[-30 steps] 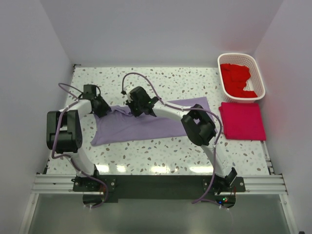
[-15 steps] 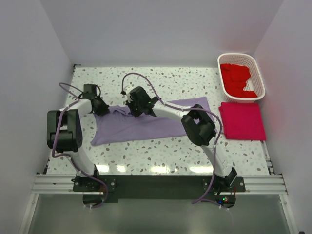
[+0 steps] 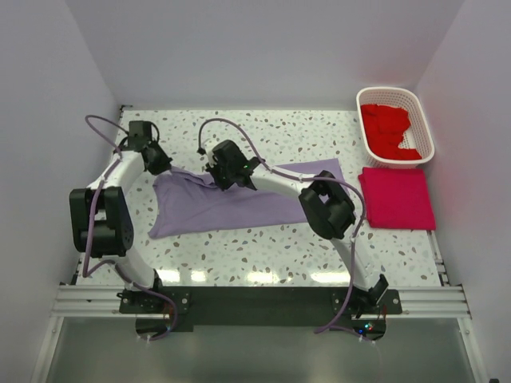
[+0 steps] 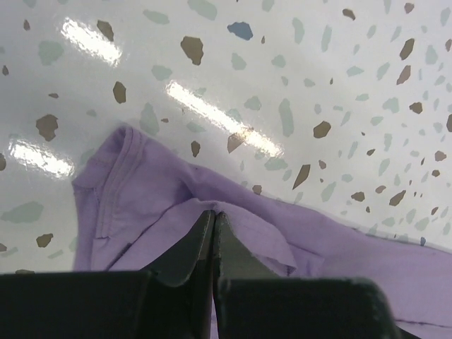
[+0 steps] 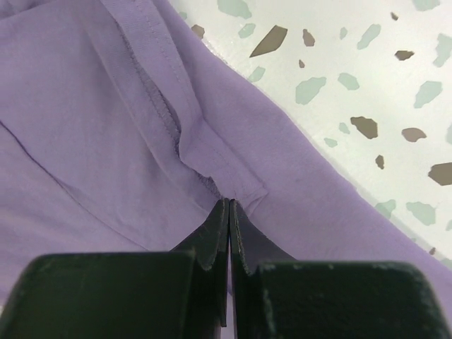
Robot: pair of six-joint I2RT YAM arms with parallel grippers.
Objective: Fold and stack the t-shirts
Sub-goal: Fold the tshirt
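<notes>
A purple t-shirt (image 3: 231,203) lies spread across the middle of the speckled table. My left gripper (image 3: 160,165) is shut on the shirt's far left edge; in the left wrist view the closed tips (image 4: 213,212) pinch a fold of purple cloth (image 4: 141,212). My right gripper (image 3: 227,177) is shut on the shirt's far edge near the middle; its tips (image 5: 228,205) pinch a hemmed fold (image 5: 212,152). A folded red t-shirt (image 3: 397,198) lies at the right. More red shirts (image 3: 389,130) fill the white basket (image 3: 425,128).
The white basket stands at the far right corner, with the folded red shirt just in front of it. The right arm (image 3: 323,203) reaches across the purple shirt. Walls close in on the left, back and right. The table's front edge (image 3: 255,279) runs before the arm bases.
My left gripper has moved up and to the left, pulling the shirt's left corner outward. The right gripper has barely moved.
</notes>
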